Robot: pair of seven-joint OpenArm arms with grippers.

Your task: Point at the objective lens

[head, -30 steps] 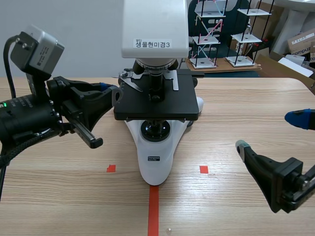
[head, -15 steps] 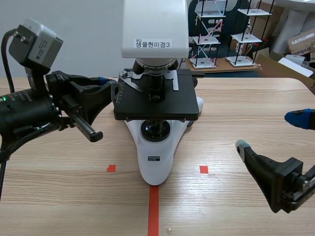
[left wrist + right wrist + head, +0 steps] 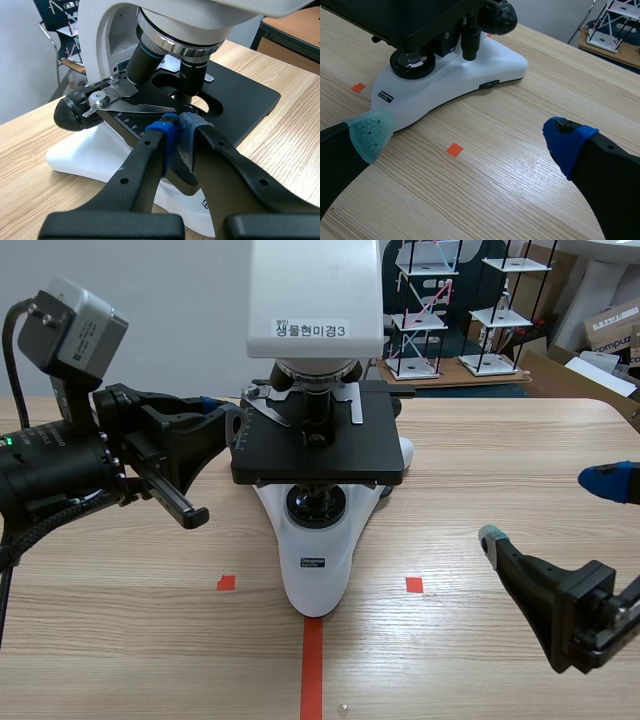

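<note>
A white microscope [image 3: 315, 570] with a black stage [image 3: 350, 455] stands mid-table. Its black objective lens [image 3: 318, 410] hangs from the nosepiece over the stage. In the left wrist view the lens [image 3: 192, 80] is just ahead of my left gripper [image 3: 178, 126], beside a second, tilted objective [image 3: 146, 56]. The left gripper [image 3: 218, 415] is shut on nothing at the stage's left edge, and its pads aim at the lens without touching it. My right gripper [image 3: 550, 510] stands open low at the right, far from the microscope, with bare table between its fingers [image 3: 469, 139].
The microscope's base [image 3: 445, 85] and focus knob [image 3: 501, 15] face the right gripper. A metal slide clip [image 3: 125, 102] lies on the stage near the left fingertips. Stick-and-plate model racks [image 3: 430, 310] and a cardboard box [image 3: 612, 325] stand beyond the table's far edge.
The left gripper rose slightly and edged away from the stage a second ago, then held still. The right arm has not moved.
</note>
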